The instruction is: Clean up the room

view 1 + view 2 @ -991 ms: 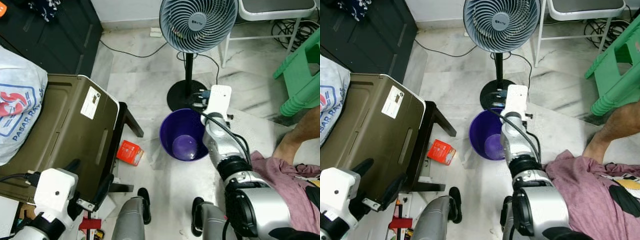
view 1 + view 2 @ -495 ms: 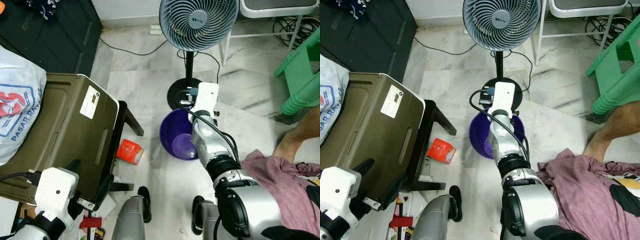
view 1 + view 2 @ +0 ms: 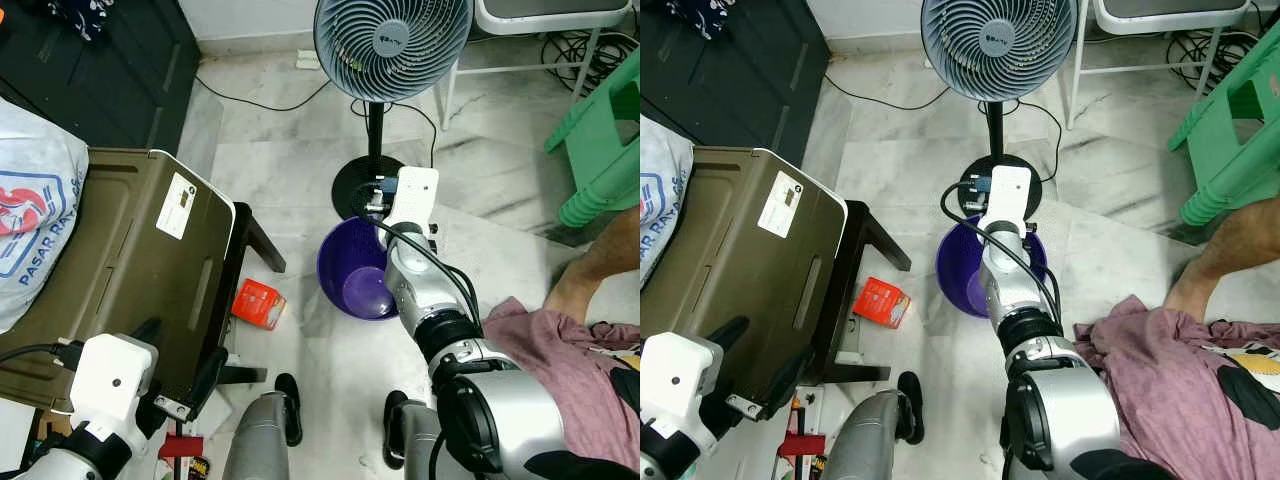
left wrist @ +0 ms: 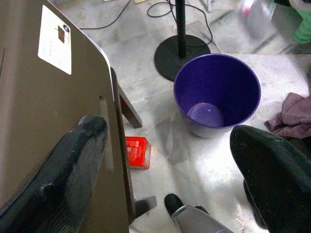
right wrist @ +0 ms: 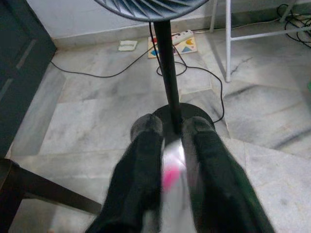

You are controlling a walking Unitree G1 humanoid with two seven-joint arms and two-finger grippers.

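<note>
Nearest, the left gripper [image 4: 165,160] hung with fingers spread beside an olive case [image 3: 120,270]; a red box [image 3: 259,304] lay on the marble floor [image 3: 300,170]. The right gripper [image 5: 170,145] had let go of a blurred pale item [image 5: 172,160] above the purple bin [image 3: 352,270]. Beyond stood a fan [image 3: 392,45] and a green stool [image 3: 600,140].

We read "PASAR RAY…" in blue capitals on the white plastic bag [image 3: 35,215], cut off at the fold. White sticker [image 3: 180,205] on olive case [image 3: 110,270]: print too small to read. Fan hub badge [image 3: 391,40]: lettering illegible.
</note>
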